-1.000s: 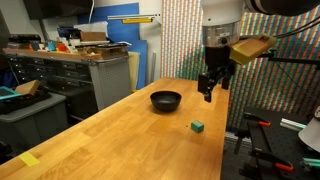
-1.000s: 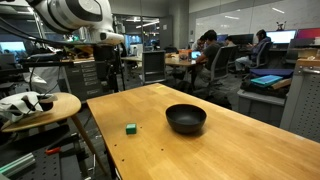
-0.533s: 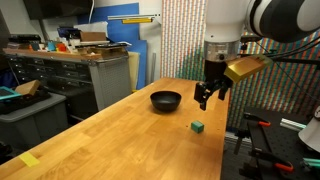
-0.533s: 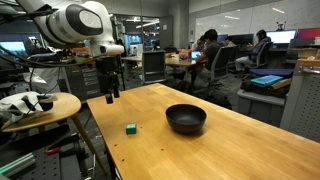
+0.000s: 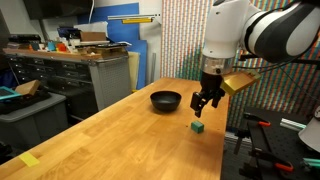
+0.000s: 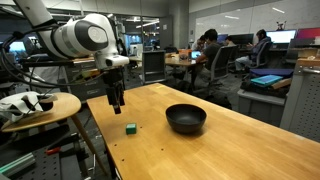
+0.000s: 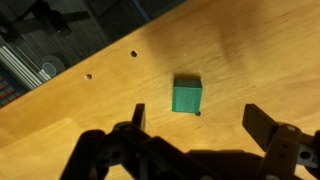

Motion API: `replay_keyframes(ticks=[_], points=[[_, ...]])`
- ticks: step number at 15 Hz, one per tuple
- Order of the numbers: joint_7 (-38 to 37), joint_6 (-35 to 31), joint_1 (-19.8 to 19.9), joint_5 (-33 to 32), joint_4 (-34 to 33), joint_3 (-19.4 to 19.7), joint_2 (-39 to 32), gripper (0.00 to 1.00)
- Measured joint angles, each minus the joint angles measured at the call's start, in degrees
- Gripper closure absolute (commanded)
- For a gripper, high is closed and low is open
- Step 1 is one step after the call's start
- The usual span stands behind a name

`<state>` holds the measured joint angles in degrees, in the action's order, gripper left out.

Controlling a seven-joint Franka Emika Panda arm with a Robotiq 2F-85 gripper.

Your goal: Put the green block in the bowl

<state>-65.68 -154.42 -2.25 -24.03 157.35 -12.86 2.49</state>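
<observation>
Spanning most of both exterior views, the long wooden table (image 5: 110,140) is the biggest thing under me, its pale planks bare apart from two items. My arm (image 5: 260,30) comes next: white and bulky, it bends in from above near one edge of the table and points my wrist straight down, as an exterior view (image 6: 75,38) also shows. The bowl (image 5: 166,100) is shallow, round and black with a wide rim; it sits upright on the wood, well apart from my wrist and from the cube, and I can see nothing inside it from either exterior view (image 6: 186,119). My gripper (image 5: 205,104) hangs in the air above the table with its dark fingers spread wide and nothing between them. An exterior view (image 6: 116,107) shows the fingertips clear of the wood, and the wrist view (image 7: 198,122) shows one finger to each side of the picture with the green cube on the table showing in the gap. The green block (image 5: 199,127) is a tiny dark green cube lying flat on the table, just below my fingertips and not touched by them. In an exterior view (image 6: 130,128) it sits near the table edge, with the bowl off to one side. From the wrist (image 7: 187,96) it lies roughly in line with the gap between my fingers. Two small holes (image 7: 133,53) in the wood show beyond it.
</observation>
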Motion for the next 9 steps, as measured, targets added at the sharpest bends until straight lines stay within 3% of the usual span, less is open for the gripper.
replay_keyframes(ticks=[9], points=[[-2.97,-9.9,1.55,-12.75,-0.61,3.86,-8.33,0.0]])
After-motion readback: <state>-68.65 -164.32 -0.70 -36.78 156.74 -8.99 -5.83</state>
